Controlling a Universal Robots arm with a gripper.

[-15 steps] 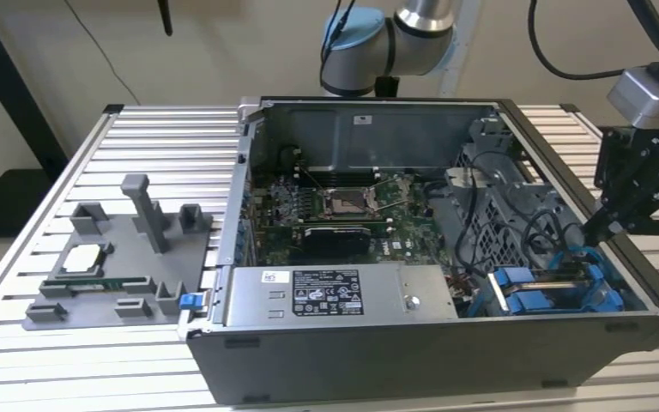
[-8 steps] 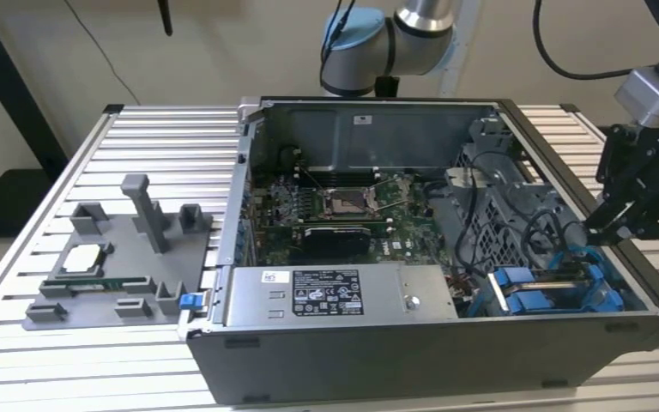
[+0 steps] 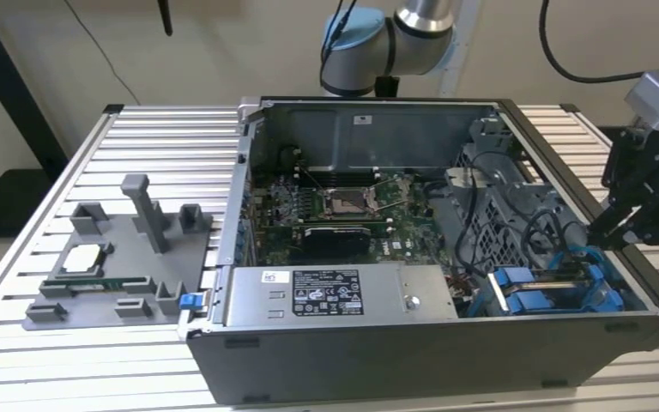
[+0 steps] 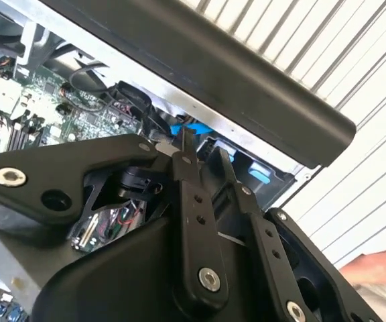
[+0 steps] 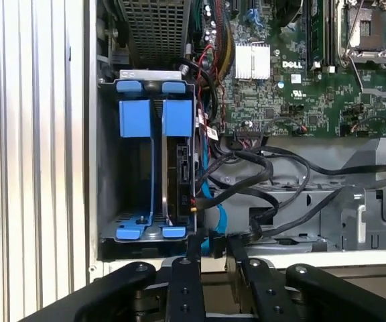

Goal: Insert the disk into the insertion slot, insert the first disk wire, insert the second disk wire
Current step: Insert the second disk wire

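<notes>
Blue-railed insertion slot (image 5: pixel 134 119) holds the disk (image 5: pixel 178 176), just beside the end effector (image 5: pixel 213 244); it grips nothing.

Bright, even light; soft shadows

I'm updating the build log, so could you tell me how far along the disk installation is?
Looks done: the disk sits on edge in the drive cage, with its blue frame in line with the neighbouring one. In hand: the pincer hangs at the cage's end, right by a blue cable. Left: I cannot tell whether any cable is plugged into the disk.
</notes>
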